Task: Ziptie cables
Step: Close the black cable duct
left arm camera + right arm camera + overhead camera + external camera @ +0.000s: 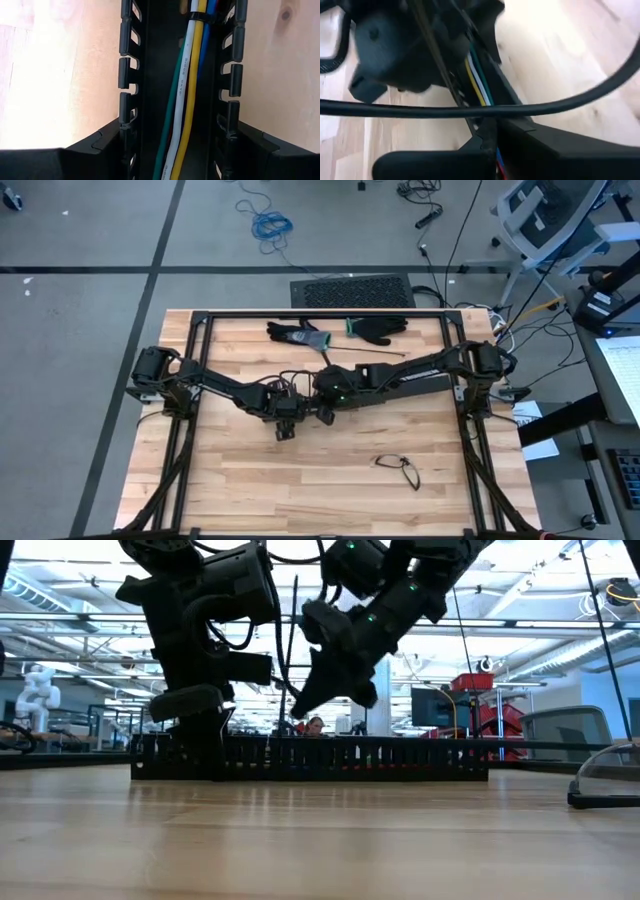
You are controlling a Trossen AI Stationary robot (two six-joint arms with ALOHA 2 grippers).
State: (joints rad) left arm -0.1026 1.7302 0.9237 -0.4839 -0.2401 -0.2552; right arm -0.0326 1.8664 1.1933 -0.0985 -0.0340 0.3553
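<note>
Left gripper [287,423]: fingers [100,150] straddle the slotted duct [130,75], clamped on its walls, likely steadying it. Cables [187,85]: inside the duct, a black tie already round them, the cables seen from both wrists. Right gripper [326,412]: closed, just beside, above the duct.

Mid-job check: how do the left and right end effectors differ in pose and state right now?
The left end effector sits low, its fingers straddling the duct, one against each outer wall; the right end effector hangs above the duct, clear of it. The left stands spread wide; the right is shut. Shared: both work mid-table over the duct that holds the cables.
</note>
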